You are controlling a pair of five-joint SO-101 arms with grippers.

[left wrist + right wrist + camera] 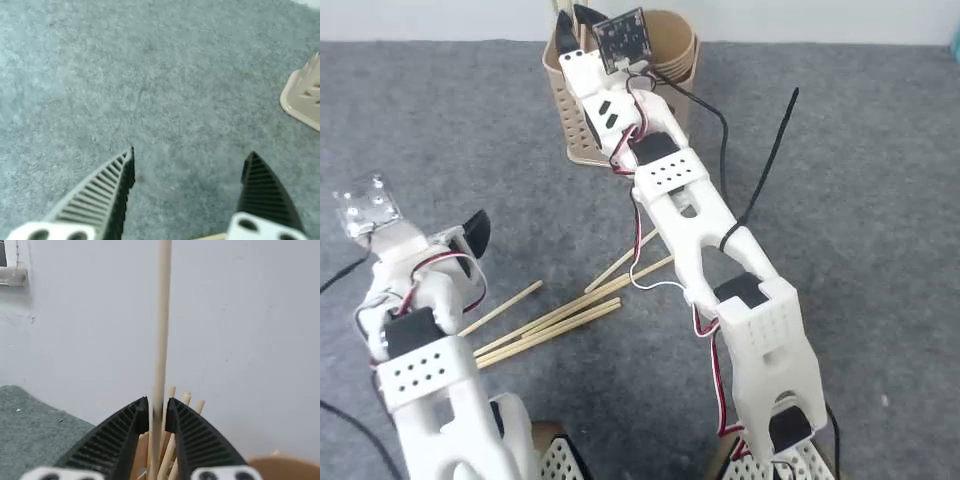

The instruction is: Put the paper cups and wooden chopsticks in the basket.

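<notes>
Right fingers [131,430] tight around one chopstick [162,315] over the basket [582,125]; left fingers [107,192] apart; about five loose chopsticks [550,322].

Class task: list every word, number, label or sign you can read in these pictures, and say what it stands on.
None can be read.
The circuit board on the arm above the basket may bear marks, too small to tell.
The chopsticks, the grey mat and the wall carry no writing.

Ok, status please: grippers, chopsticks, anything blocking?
Left gripper open over carpet. Right gripper shut on chopstick above basket. Loose chopsticks on carpet. Nothing blocking.
</notes>
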